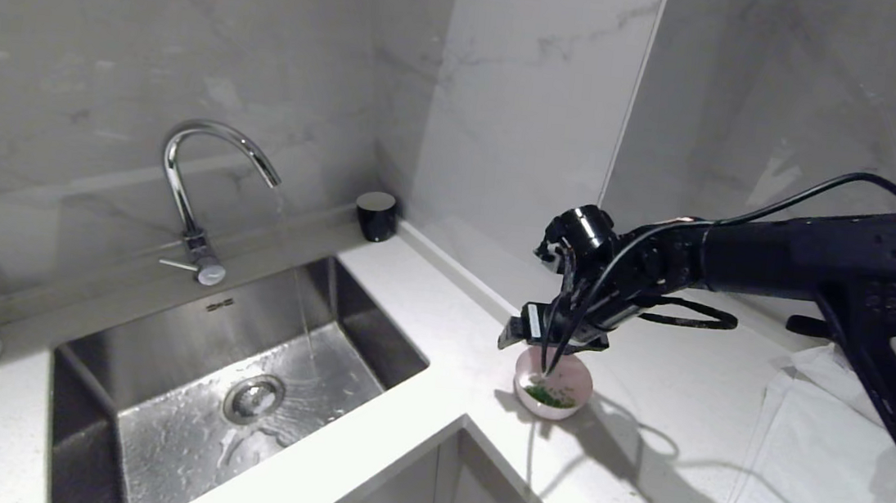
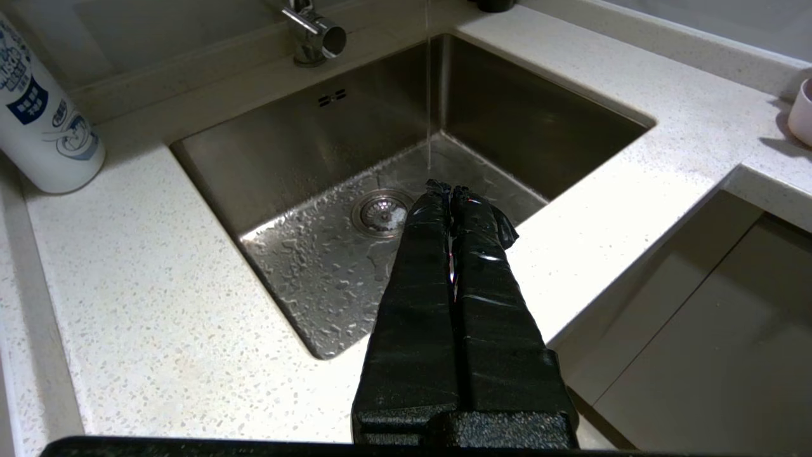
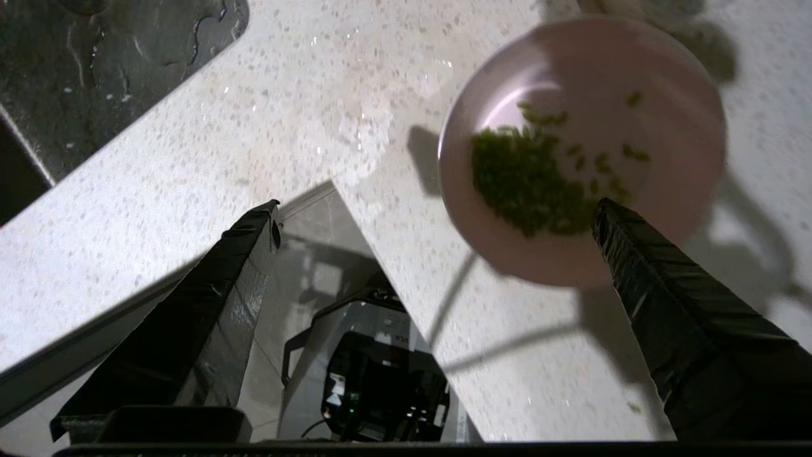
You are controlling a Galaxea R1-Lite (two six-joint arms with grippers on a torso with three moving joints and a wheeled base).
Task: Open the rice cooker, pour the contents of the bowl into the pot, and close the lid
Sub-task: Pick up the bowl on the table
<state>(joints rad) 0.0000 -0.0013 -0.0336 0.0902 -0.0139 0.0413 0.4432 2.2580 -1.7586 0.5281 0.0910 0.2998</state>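
right hand (image 1: 549, 358): wide, above bowl (image 1: 553, 385).
left hand (image 2: 450, 190): closed, empty.
grasp: we straddle rim, keep greens (image 3: 526, 178) level.

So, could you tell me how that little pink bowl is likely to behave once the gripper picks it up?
The bowl looks small and rigid, holding only a thin scatter of green bits, so probably light. Its smooth, glossy wall may slip between the open right gripper fingers. It sits near the counter edge, so a nudge could slide it; tilting would likely spill the loose bits.
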